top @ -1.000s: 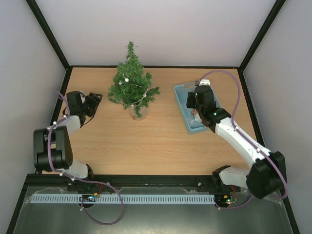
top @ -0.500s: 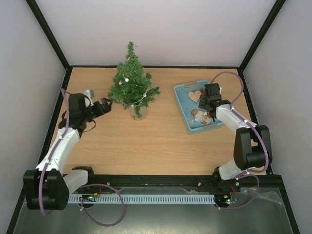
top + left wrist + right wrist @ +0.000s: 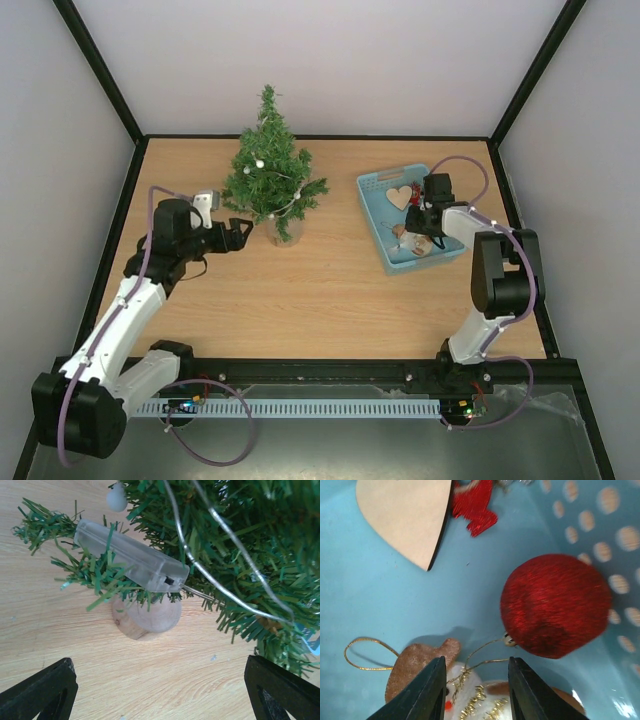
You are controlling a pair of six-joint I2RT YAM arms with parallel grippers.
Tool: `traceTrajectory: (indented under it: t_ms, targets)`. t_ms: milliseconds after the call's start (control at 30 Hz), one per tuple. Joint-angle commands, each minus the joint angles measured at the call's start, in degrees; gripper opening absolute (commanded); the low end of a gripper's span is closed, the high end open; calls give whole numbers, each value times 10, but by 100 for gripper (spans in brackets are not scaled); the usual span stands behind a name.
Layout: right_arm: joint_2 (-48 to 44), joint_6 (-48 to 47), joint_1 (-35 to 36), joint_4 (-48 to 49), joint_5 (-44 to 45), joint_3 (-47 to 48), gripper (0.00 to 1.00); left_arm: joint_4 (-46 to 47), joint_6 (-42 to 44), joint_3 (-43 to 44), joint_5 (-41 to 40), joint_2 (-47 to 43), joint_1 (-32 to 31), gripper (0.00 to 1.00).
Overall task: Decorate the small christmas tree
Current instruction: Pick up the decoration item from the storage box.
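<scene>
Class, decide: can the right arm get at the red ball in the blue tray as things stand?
Probably yes: the right pincer hangs just over the blue tray, and the red ball lies uncovered right beside its tips.

Dark green small christmas tree (image 3: 270,180), light blue tray (image 3: 378,215), red ball (image 3: 555,605), pale wooden heart (image 3: 402,515), tan table (image 3: 320,290)

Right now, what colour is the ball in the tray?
The ball is deep red; the right wrist view shows it best.
</scene>
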Motion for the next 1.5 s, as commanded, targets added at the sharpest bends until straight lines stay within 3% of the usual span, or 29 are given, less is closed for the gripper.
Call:
traceTrajectory:
  t_ms: [0, 233, 1167, 1467]
  targets:
    - [26, -26, -1, -30, -41, 20, 31, -39, 24, 18, -25, -11, -2, 92]
    - [26, -39, -1, -29, -41, 13, 30, -75, 18, 44, -49, -28, -2, 92]
    - [-9, -55, -1, -88, -91, 10, 36, -91, -11, 78, 8, -44, -2, 88]
    - [-2, -70, -1, -92, -94, 14, 29, -93, -14, 92, 18, -49, -2, 87]
